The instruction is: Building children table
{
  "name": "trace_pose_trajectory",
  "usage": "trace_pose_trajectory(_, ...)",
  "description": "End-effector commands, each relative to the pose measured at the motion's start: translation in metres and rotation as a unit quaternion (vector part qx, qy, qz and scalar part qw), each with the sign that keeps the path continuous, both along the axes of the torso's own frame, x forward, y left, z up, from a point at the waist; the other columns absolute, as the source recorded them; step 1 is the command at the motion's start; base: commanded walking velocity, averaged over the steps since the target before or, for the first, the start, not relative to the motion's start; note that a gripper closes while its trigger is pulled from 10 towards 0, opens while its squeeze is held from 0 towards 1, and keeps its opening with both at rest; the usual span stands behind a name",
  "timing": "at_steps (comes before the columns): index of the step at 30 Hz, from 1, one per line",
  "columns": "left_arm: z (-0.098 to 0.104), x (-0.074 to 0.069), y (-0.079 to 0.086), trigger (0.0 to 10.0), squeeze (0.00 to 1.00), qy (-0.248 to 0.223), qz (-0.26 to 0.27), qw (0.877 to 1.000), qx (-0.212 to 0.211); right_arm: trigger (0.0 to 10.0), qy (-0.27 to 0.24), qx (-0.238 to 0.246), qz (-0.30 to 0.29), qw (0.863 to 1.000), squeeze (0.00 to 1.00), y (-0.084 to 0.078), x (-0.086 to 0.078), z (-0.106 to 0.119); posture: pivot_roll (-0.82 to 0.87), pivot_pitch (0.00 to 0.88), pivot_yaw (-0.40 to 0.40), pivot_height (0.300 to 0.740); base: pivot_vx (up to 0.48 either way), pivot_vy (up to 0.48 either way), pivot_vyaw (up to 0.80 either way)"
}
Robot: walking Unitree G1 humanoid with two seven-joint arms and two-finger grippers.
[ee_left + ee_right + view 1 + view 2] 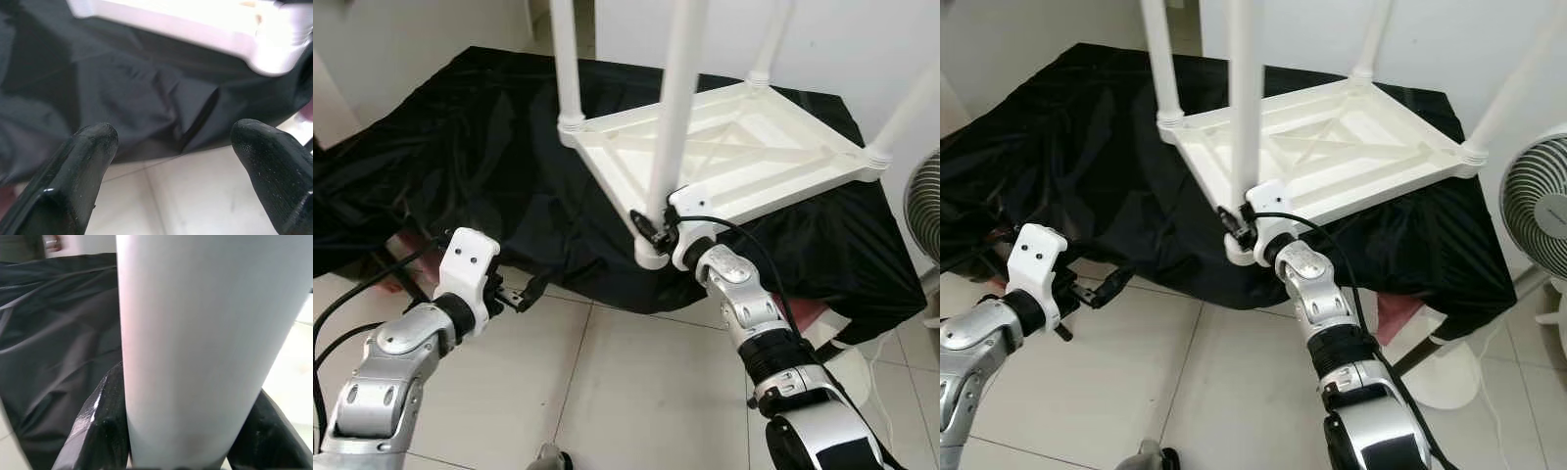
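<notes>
**Last leg at the near corner socket**

Right gripper (651, 227) clamped on the near table leg (674, 108), low down, just above the corner socket (651, 257); two black fingers (100, 428) pressed to either side of the white tube in the right wrist view. Leg upright, foot end at or in the socket; whether fully seated, impossible to tell. Beyond the grip, the white table top (744, 147) upside down, ribbed underside up, on a surface draped in black cloth (460, 147), its near corner inside the cloth edge. Three more legs already standing in the other corners: back left (565, 59), back right (771, 39), far right (911, 108).

Left gripper (514, 297) well apart to the left, a little above table height by the near edge of the cloth, fingers (83, 161) spread wide with nothing between them. White fan (1538, 211) at the right edge, beside the covered surface.

Step in hand, by judgement: fitting the fourth and final leg. Next move likely a firm downward push or twist along the leg's axis, kept upright so as not to jam in the socket. Near corner liable to tip or slide under that load; steadying the table top edge with the free left gripper probably wise.
</notes>
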State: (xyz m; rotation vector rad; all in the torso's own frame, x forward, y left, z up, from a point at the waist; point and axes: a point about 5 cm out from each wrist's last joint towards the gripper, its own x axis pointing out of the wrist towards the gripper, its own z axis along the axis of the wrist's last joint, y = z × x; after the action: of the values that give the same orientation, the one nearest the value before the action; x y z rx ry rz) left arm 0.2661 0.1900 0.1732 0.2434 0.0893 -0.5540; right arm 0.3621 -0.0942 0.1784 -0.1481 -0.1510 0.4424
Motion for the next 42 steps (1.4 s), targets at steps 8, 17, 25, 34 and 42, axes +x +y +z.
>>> trace_pose_trajectory(8, 0.022, 0.006, -0.001, 10.0, 0.0, -0.014, -0.045, 0.997, -0.059, 0.0, 0.014, 0.024, -0.223, 0.974, 0.0, -0.028, -0.011, -0.019, 0.0, 0.118, 0.015, 0.74, 0.0, 0.0, 0.0)
trace_pose_trajectory(17, 0.037, 0.017, -0.03, 10.0, 0.0, -0.026, -0.14, 0.989, -0.047, 5.4, 0.011, 0.063, -0.25, 0.966, 0.0, -0.017, -0.013, -0.014, 0.0, 0.121, 0.016, 0.74, 0.0, 0.0, 0.0)
trace_pose_trajectory(25, 0.031, 0.029, -0.032, 10.0, 0.0, -0.016, -0.179, 0.984, -0.011, 10.0, -0.021, 0.053, -0.131, 0.99, 0.0, 0.007, -0.013, 0.002, 0.0, 0.121, 0.01, 0.74, 0.0, 0.0, 0.0)
trace_pose_trajectory(34, 0.032, 0.025, -0.07, 10.0, 0.0, -0.014, -0.286, 0.958, 0.021, 10.0, -0.041, 0.024, -0.027, 0.998, 0.0, 0.006, -0.013, 0.026, -0.02, 0.12, 0.002, 0.74, 0.0, 0.0, 0.0)
trace_pose_trajectory(42, 0.032, 0.026, -0.071, 10.0, 0.0, -0.023, -0.291, 0.956, 0.019, 10.0, -0.026, 0.014, -0.026, 0.999, 1.0, -0.004, -0.009, 0.026, -0.02, 0.114, -0.002, 0.74, 0.0, 0.0, 0.0)
